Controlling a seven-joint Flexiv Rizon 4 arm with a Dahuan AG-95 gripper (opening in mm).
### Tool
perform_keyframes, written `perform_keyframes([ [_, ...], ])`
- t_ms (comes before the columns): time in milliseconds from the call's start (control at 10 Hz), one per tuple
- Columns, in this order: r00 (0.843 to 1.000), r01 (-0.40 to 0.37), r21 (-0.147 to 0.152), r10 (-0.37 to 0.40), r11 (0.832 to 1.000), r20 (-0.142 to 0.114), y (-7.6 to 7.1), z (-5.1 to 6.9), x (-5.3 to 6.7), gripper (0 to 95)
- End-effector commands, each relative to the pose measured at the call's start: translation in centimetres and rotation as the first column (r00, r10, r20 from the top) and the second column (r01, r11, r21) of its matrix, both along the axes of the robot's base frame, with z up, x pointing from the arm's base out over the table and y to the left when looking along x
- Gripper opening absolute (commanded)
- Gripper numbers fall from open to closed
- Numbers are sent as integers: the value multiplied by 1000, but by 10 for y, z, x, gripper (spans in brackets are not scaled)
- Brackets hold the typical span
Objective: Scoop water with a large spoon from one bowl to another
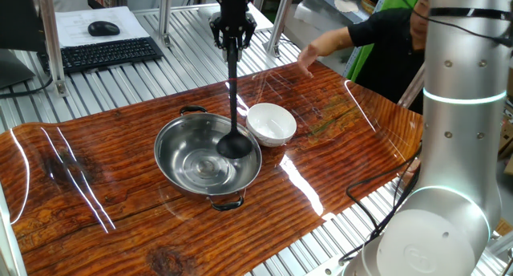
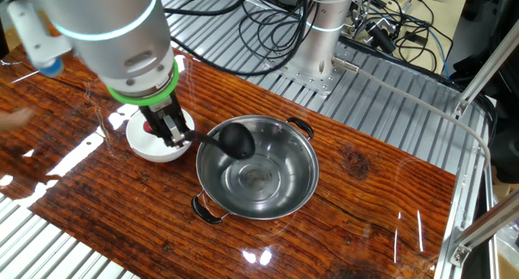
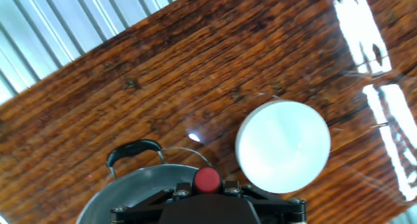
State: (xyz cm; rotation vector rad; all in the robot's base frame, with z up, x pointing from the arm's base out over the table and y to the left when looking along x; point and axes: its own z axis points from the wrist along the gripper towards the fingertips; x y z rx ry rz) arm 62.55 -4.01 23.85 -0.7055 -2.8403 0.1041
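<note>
Ladle cup in the steel bowl, transfer to the white bowl yet to come.

The gripper (image 1: 232, 37), at the top centre of one fixed view, has its jaws pinched on the upper end of the large spoon (image 1: 232, 107); the thin handle hangs down and the black cup sits inside the steel bowl (image 1: 180, 144) toward its right wall, in the middle of the frame. Whether the cup holds water cannot be told (the liquid barely shows against the metal). The white bowl (image 1: 272, 122) stands just beside the steel bowl, to its upper right on the wooden bench (image 1: 96, 196), and looks plain white inside in the hand view (image 3: 283, 146). As I judge it, the scoop is in hand; lifting, carrying across and pouring remain.
</note>
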Motion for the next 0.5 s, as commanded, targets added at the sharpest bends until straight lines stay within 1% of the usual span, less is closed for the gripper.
perform_keyframes([
  [100, 1000, 21, 25, -22, 999, 15, 5, -6, 0, 0],
  [200, 999, 27, 30, -28, 999, 29, 7, -9, -2, 0],
  [300, 999, 29, 31, -30, 999, 31, 8, -10, -3, 0],
  [400, 999, 38, 37, -39, 999, 37, 10, -13, -5, 0],
  [500, 998, 41, 36, -43, 999, 42, 13, -17, -6, 0],
])
